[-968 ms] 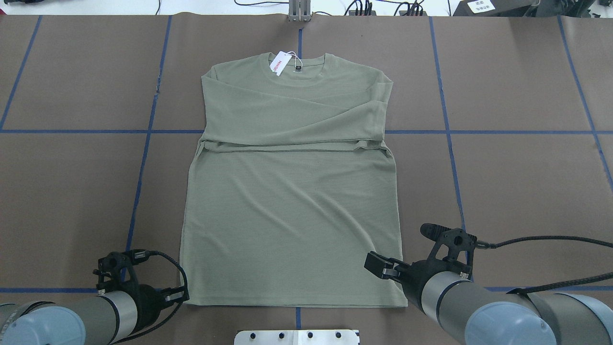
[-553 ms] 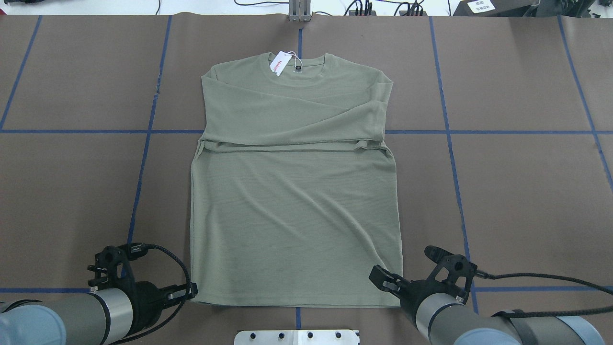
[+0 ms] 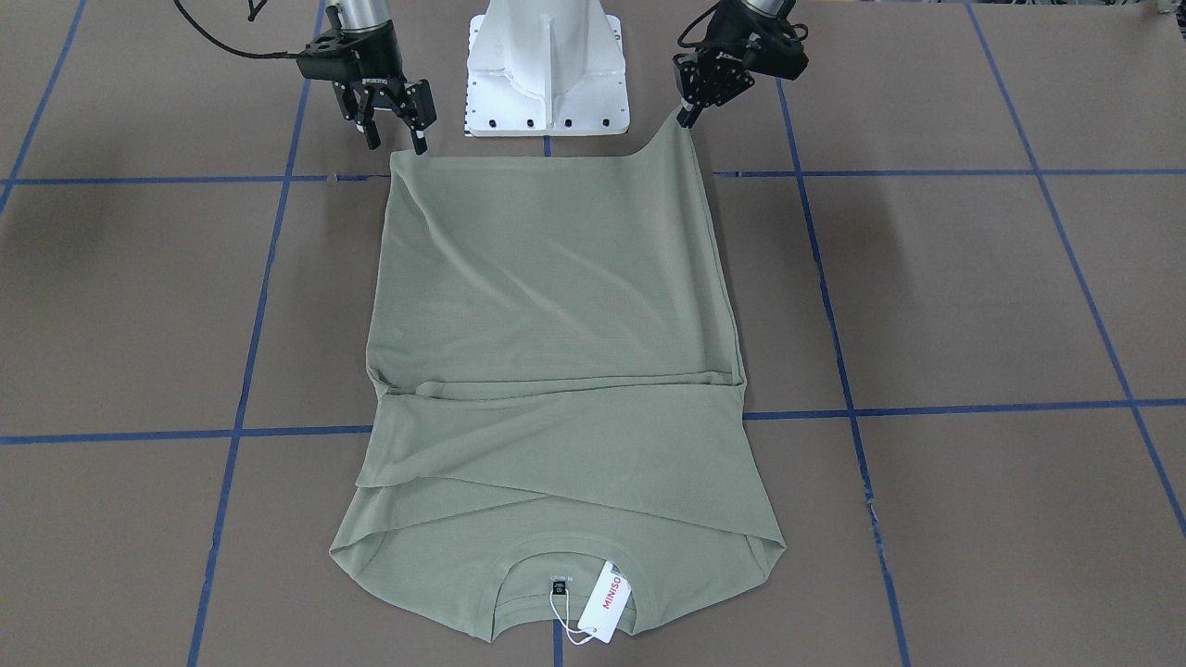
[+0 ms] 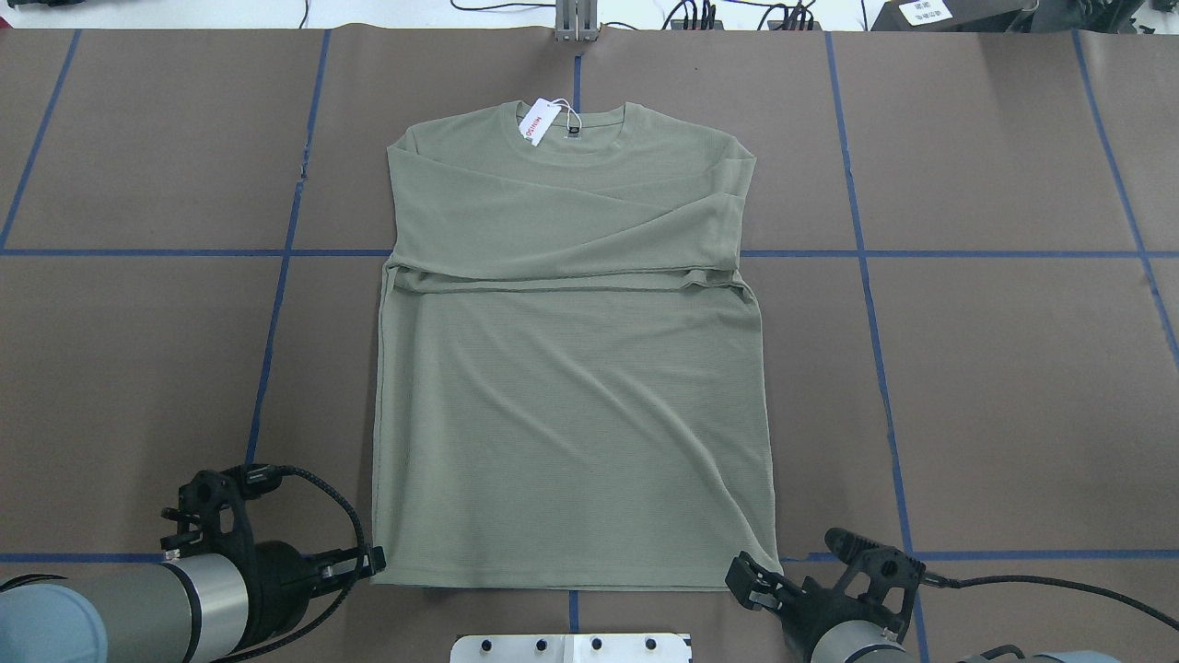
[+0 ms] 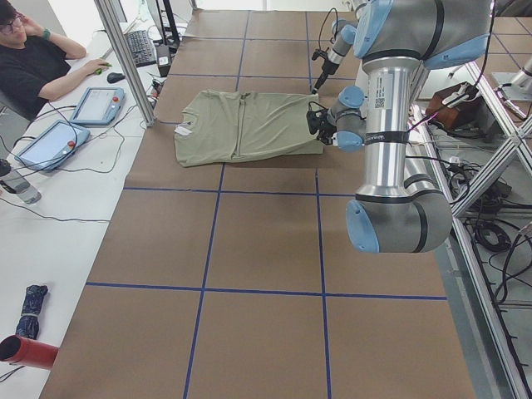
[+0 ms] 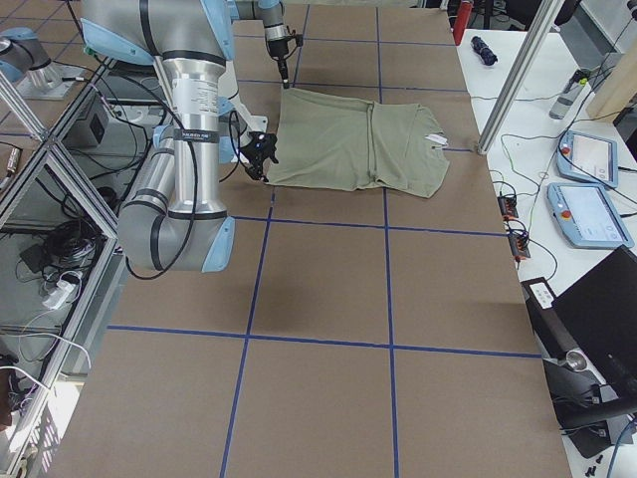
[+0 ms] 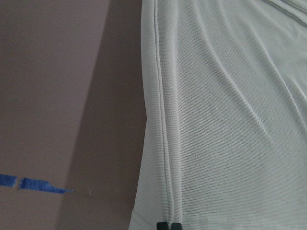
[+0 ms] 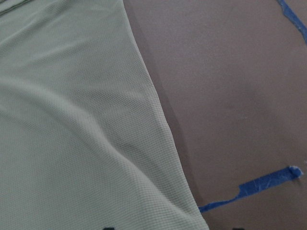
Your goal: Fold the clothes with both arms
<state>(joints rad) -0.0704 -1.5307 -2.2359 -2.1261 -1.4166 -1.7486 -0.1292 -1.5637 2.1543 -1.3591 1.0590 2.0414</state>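
Left gripper [image 3: 687, 113] is clamped on the shirt [image 4: 571, 396] hem corner, which is peaked up. Right gripper [image 3: 397, 141], jaws wide, has come down to the other hem corner. Shirt lies flat on the table [image 4: 967, 368], sleeves in. Likely next: right grasp, then the hem-to-collar fold. Tag [image 3: 604, 602] reads "MINISO" in red; neck label [image 3: 559, 585] is unreadable.
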